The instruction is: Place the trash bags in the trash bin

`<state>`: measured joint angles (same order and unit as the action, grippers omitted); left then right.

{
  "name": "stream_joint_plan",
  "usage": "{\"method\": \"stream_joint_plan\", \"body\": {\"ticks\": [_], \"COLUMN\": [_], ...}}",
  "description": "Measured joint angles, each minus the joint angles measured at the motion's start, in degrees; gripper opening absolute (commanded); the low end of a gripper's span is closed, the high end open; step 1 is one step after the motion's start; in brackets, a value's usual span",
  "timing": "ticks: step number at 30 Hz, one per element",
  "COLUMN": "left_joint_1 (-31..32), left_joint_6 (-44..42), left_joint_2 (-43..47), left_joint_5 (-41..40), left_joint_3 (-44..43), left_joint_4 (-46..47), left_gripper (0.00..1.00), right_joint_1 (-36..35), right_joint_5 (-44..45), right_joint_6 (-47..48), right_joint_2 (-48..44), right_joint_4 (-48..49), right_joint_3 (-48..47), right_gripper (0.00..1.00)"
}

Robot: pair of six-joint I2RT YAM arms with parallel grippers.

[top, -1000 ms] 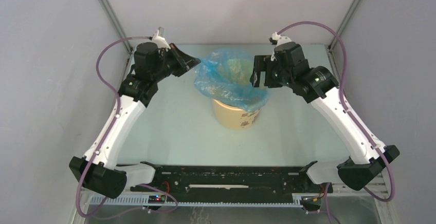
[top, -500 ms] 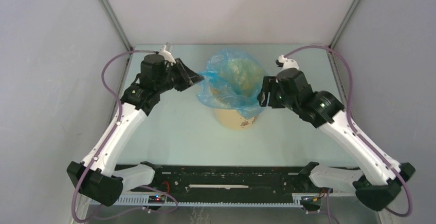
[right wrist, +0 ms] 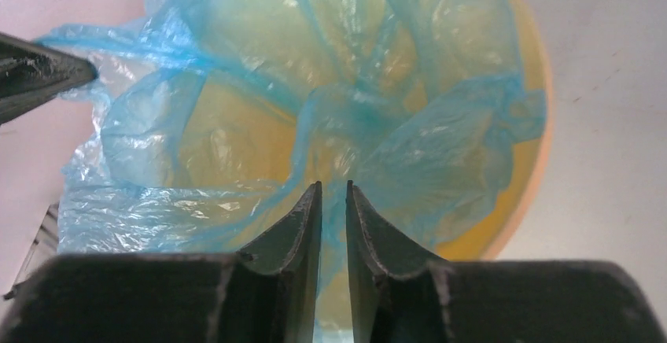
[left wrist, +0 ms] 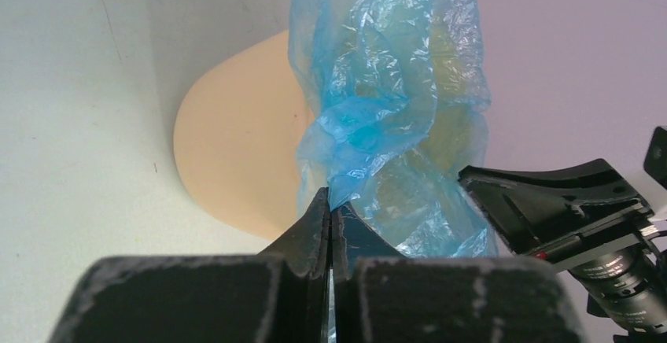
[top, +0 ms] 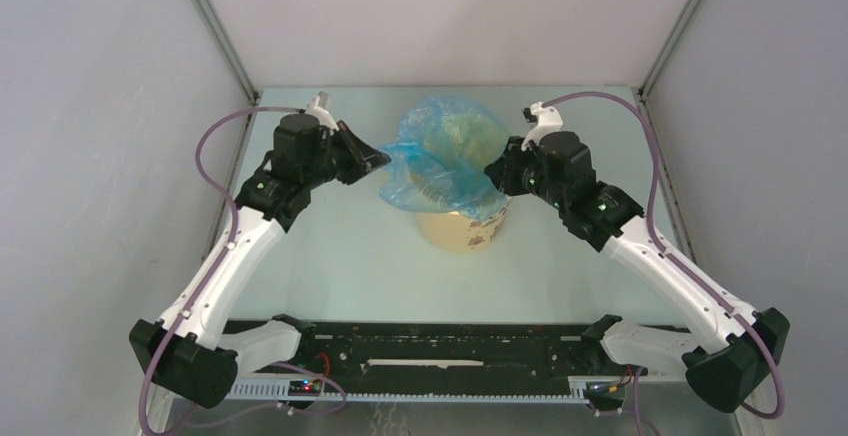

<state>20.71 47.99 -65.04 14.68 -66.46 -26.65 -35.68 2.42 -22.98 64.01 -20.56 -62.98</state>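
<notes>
The trash bag (top: 445, 151) is a wrinkled light-blue film draped over the mouth of the trash bin (top: 465, 228), a pale tan bucket in mid table. My left gripper (top: 385, 159) is at the bag's left edge. In the left wrist view it (left wrist: 330, 201) is shut on a gathered fold of the bag (left wrist: 385, 83), beside the bin's wall (left wrist: 236, 146). My right gripper (top: 493, 171) is at the bag's right side. In the right wrist view its fingers (right wrist: 333, 189) stand a narrow gap apart, against the film (right wrist: 315, 107) over the bin's rim (right wrist: 541, 123).
Grey enclosure walls close in the table (top: 340, 256) on the left, back and right. The arm bases and a black rail (top: 440, 346) run along the near edge. The left gripper's fingertip (right wrist: 39, 75) shows in the right wrist view, the right gripper's body (left wrist: 566, 201) in the left wrist view.
My right gripper has swung in to the bag's right side and its jaws have narrowed from wide open to a slim gap. The left gripper has shifted slightly down with the bag's edge.
</notes>
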Motion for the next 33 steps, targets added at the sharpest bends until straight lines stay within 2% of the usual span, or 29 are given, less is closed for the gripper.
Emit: {"method": "stream_joint_plan", "body": {"ticks": [2, 3, 5, 6, 8, 15, 20, 25, 33], "left_joint_1": [-0.5, -0.6, -0.8, -0.8, -0.8, -0.8, -0.8, -0.8, -0.8], "left_joint_6": [0.0, 0.0, 0.1, 0.2, 0.5, 2.1, 2.6, 2.6, 2.5], "left_joint_2": [0.7, 1.0, 1.4, 1.4, 1.4, 1.4, 0.9, 0.2, 0.1], "left_joint_5": [-0.2, -0.2, -0.1, 0.0, 0.2, 1.0, 1.8, 2.3, 2.5], "left_joint_3": [0.9, 1.3, 2.0, 2.1, 2.2, 2.2, 2.2, 2.2, 2.2], "left_joint_4": [0.6, 0.7, 1.2, 1.4, 1.9, 2.5, 3.2, 3.3, 3.2], "left_gripper": [0.0, 0.0, 0.0, 0.0, 0.0, 0.0, 0.0, 0.0, 0.0], "right_joint_1": [1.0, 1.5, 2.4, 2.7, 3.1, 2.6, -1.2, -3.6, -9.8], "right_joint_5": [0.2, 0.3, 1.1, 1.6, 2.2, 4.3, 8.0, 11.8, 18.9], "right_joint_6": [0.8, 0.9, 1.4, 1.4, 1.1, -3.2, -4.5, -6.6, -7.0], "right_joint_2": [-0.5, -1.0, -2.8, -3.8, -5.1, -3.5, 4.8, 14.3, 25.7], "right_joint_4": [0.1, -0.2, -2.6, -4.3, -9.3, -20.7, -26.0, -31.8, -39.8], "right_joint_3": [0.1, 0.1, 0.0, -0.2, -2.2, -14.7, -26.8, -34.5, -38.9], "right_gripper": [0.42, 0.54, 0.7, 0.76, 0.82, 0.87, 0.86, 0.86, 0.85]}}
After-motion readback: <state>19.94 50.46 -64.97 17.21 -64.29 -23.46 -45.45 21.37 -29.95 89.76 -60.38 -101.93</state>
